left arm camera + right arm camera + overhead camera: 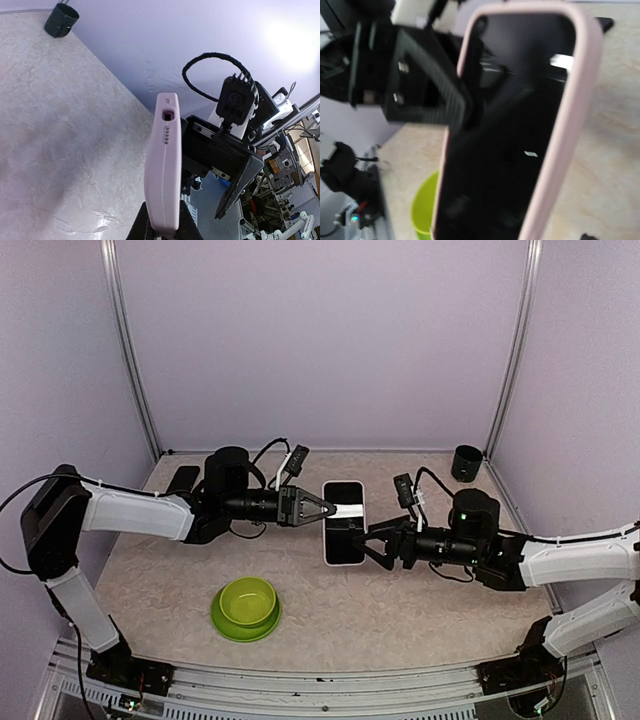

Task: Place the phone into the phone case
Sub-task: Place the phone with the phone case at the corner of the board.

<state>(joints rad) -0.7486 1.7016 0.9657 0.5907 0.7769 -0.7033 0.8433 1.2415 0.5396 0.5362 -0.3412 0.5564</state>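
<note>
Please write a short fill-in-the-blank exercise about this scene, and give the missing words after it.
The left hand grips the phone, whose case is ___ in colour.
The right hand is ___, not shut.
The colour of the bowl is ___.
Missing words: pink; open; green.

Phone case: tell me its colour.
The phone case is pale pink, clearest in the right wrist view.
</note>
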